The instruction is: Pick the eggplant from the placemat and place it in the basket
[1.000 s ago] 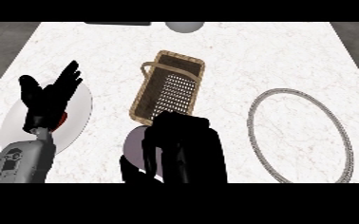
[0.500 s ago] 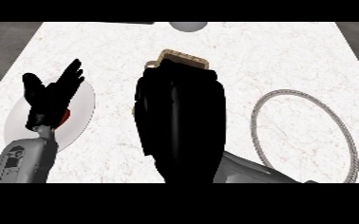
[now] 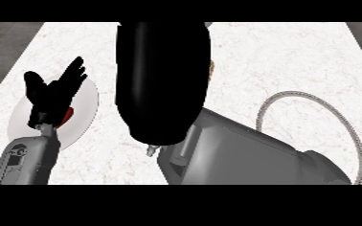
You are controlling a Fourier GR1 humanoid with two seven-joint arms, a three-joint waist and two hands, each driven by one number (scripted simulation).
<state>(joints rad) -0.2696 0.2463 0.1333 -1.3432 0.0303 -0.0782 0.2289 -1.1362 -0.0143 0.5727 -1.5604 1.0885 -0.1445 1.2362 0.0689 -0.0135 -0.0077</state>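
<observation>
Moved since half a second ago: the right black hand (image 3: 163, 81) is further forward, towards the far edge of the table, and fills the middle from the top edge down past the centre. The tan woven basket (image 3: 211, 70), whose far rim showed above the fingers before, is now cut down to a thin sliver at the hand's right edge.

- Right hand: one dark mass. Whether its fingers are spread, curled or closed on anything cannot be told.
- Right grey forearm (image 3: 240, 158): comes in from the lower right corner and meets the hand below centre.
- Eggplant: not visible anywhere. Whether it is under the right hand, in it, or in the basket cannot be told.
- Left black hand (image 3: 53, 93): at the left side, unchanged in place. Fingers straight, spread and pointing up, thumb held apart, holding nothing. Its grey forearm (image 3: 28, 158) stands in the lower left corner.
- Round white plate (image 3: 86, 110): lies on the surface behind the left hand. A small red item (image 3: 67, 116) shows on it, just beside the wrist.
- Grey rope-like oval ring (image 3: 290, 94): lies flat at the right, well apart from the plate. Its lower part is covered by the right forearm.
- White marbled surface (image 3: 283, 52): carries all of the above.
</observation>
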